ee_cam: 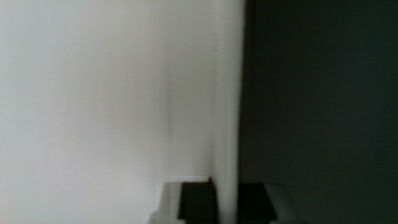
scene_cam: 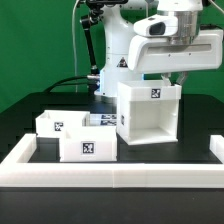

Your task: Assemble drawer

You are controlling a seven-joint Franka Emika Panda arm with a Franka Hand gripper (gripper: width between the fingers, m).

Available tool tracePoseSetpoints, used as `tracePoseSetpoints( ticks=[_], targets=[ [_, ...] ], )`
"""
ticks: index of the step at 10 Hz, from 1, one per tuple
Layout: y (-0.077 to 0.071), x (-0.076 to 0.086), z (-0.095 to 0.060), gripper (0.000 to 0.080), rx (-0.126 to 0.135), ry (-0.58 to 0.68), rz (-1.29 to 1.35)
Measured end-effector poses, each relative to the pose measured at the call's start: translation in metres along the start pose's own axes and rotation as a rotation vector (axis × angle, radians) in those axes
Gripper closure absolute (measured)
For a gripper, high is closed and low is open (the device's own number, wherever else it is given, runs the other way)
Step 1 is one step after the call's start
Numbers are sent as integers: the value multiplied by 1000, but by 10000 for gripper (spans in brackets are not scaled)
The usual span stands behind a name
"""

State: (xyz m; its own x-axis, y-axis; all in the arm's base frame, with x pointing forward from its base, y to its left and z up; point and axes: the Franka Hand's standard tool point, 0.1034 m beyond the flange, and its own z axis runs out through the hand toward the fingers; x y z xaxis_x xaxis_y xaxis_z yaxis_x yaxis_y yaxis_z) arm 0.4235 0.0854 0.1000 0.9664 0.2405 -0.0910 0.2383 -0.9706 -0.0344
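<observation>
The drawer's tall white housing (scene_cam: 150,115) stands upright on the black table, right of centre in the exterior view, with a tag on its front. Two small open-topped trays lie at the exterior view's left, one in front (scene_cam: 85,148) and one behind it (scene_cam: 55,124), touching each other. My gripper (scene_cam: 178,82) reaches down onto the housing's top right wall. In the wrist view the housing's wall (ee_cam: 107,100) runs edge-on between my gripper (ee_cam: 228,200), and both dark fingers (ee_cam: 192,203) press against it.
A low white rail (scene_cam: 110,176) edges the table's front and both sides. The robot's white base (scene_cam: 125,60) stands behind the housing, against a green backdrop. The trays sit to the housing's left.
</observation>
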Motion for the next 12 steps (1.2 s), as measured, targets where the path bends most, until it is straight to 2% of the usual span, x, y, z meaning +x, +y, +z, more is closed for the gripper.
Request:
tracePoseSetpoints(
  ticks=[5,9,12],
  targets=[
    [0,2,0,763,1,1,3],
    [1,63,-6,762,19,55,44],
    [11,99,-10,762,23,114,25]
  ],
)
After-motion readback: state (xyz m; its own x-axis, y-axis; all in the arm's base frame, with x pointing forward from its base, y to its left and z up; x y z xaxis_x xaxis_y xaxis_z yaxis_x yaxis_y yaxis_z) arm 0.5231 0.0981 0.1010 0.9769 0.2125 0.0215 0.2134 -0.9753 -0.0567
